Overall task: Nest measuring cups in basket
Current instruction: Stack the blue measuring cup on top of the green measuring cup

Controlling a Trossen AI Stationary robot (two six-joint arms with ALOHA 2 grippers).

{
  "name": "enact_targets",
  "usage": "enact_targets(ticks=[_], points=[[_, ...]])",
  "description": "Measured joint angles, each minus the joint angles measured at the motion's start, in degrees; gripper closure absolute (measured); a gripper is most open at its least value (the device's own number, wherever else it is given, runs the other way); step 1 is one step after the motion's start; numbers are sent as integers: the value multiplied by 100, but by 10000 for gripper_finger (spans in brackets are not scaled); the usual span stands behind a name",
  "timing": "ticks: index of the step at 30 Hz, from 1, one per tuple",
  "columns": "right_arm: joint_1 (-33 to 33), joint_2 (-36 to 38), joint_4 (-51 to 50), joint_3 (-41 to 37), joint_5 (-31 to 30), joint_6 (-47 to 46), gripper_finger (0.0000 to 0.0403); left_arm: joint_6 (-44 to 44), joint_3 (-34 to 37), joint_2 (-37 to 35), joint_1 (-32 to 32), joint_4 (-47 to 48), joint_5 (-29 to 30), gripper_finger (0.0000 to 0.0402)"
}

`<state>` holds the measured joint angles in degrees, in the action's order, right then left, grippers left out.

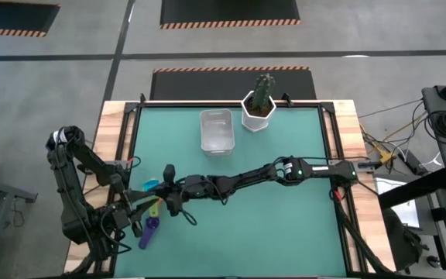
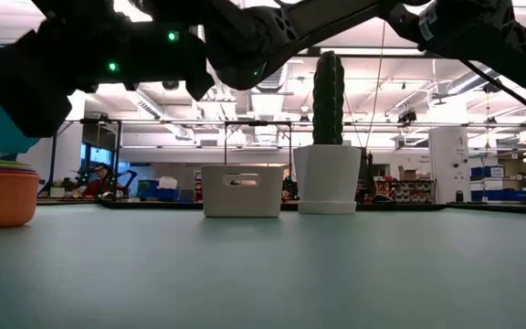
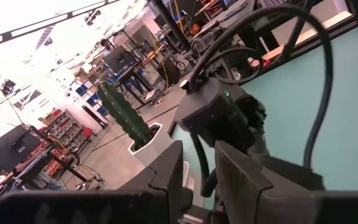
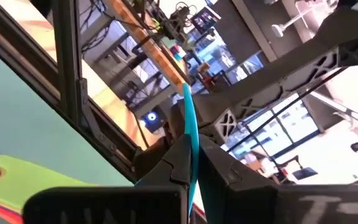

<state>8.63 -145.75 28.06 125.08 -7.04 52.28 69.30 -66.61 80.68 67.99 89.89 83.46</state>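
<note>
Nearest the low camera, a nested cup stack (image 2: 3, 192) sits at the table's left. A teal cup (image 4: 190, 134) is clamped by the right gripper (image 4: 191, 165); left gripper (image 3: 197, 180) part-open, empty. Transfer pending: carry to the distant basket (image 1: 216, 130) is required.

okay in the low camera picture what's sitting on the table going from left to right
Stack of measuring cups with the orange one at the bottom, at the left edge → clear basket → white pot holding the cactus.
</note>
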Motion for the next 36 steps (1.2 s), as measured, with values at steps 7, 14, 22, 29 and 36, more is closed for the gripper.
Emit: enact_targets(ticks=[7, 14, 22, 29, 36], points=[[126, -4, -91, -6, -56, 106, 394, 0, 0, 0, -13, 2, 1, 326], [67, -9, 106, -11, -348, 434, 394, 2, 0, 0, -29, 6, 4, 326], [-116, -35, 140, -33, -6, -428, 394, 2, 0, 0, -33, 11, 11, 326], [-173, -52, 72, -36, 0, -711, 394, 2, 0, 0, -33, 11, 13, 326], [-176, -55, -75, -38, 32, -807, 394, -14, 0, 0, -35, 13, 15, 326]])
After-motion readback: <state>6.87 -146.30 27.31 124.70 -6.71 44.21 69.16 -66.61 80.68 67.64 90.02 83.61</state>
